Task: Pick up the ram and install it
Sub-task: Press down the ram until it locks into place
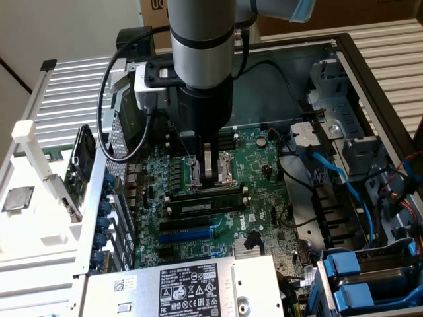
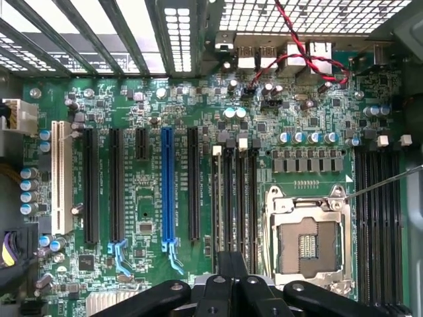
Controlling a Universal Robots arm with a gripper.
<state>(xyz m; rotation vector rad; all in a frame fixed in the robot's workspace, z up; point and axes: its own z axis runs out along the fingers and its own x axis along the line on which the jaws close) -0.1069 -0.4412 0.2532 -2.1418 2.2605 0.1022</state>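
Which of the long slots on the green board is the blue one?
The blue expansion slot, standing between two black slots; all the other long slots are black or white.

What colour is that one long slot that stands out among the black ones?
Bright blue: the long plastic expansion slot on the green motherboard, clearest in the wrist view.

Black two-finger gripper (image 2: 231, 274) is hanging over green motherboard (image 2: 198, 132), fingers pressed together above black memory slots (image 2: 236, 198); blue expansion slot (image 2: 166, 185) is sitting toward 9 o'clock, silver CPU socket (image 2: 307, 238) toward 3 o'clock.
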